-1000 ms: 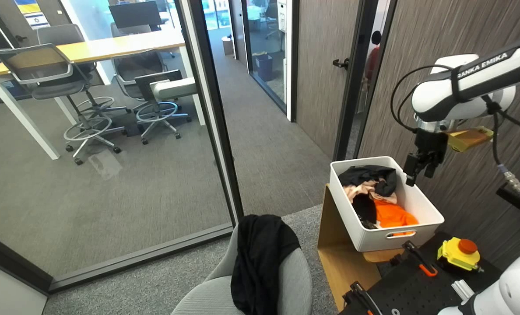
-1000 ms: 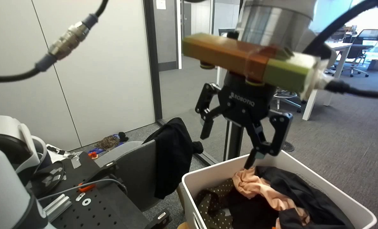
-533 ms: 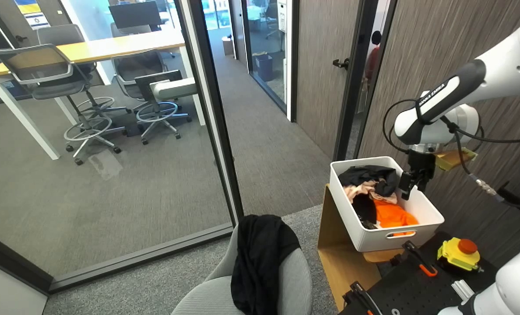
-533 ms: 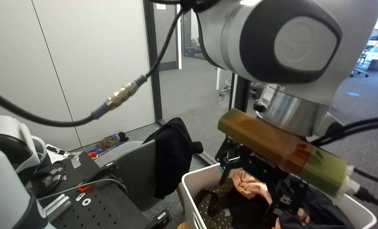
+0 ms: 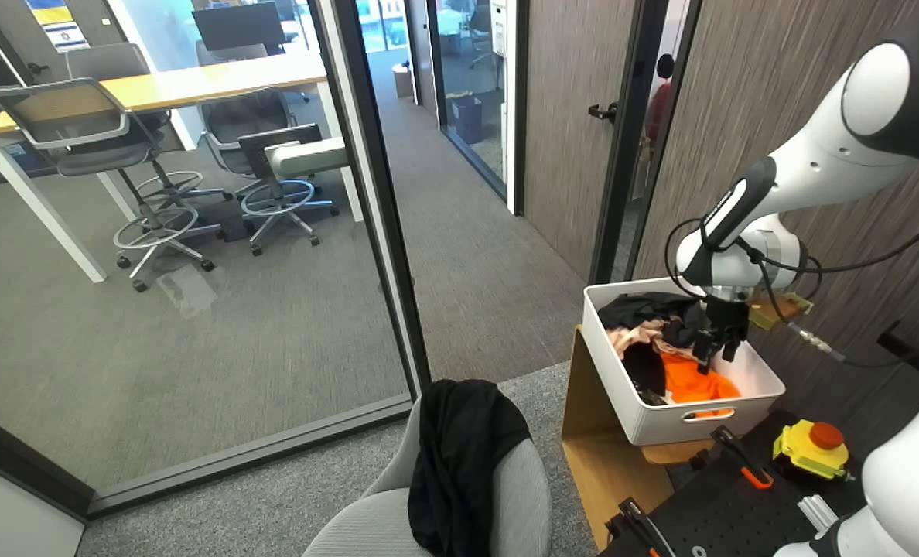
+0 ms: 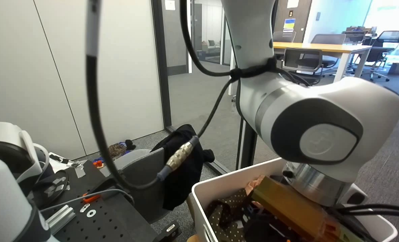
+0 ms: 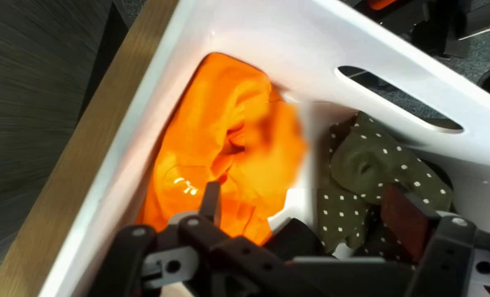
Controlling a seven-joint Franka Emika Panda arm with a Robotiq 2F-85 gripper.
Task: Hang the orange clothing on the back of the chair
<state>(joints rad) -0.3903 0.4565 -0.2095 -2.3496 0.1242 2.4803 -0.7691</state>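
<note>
The black two-fingered end effector [image 7: 311, 208], spread wide and empty, hangs over crumpled orange fabric clothing [image 7: 195, 123] lying in a white rectangular plastic bin [image 7: 294, 45]; black cloth [image 5: 459, 464] drapes a grey upholstered chair [image 5: 525, 495].

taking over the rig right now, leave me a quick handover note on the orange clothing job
Gripper: open, reaching into the white bin, holding nothing. Its fingers stand wide apart, one above the orange clothing, the other above spotted cloth; contact can't be told.
Orange clothing: bunched in a bin corner.
Chair: beside the bin, black garment draped over its back.
Done: gripper at the bin; orange not yet grasped.
Left: grasp it, lift it out, hang it on the chair back.
</note>
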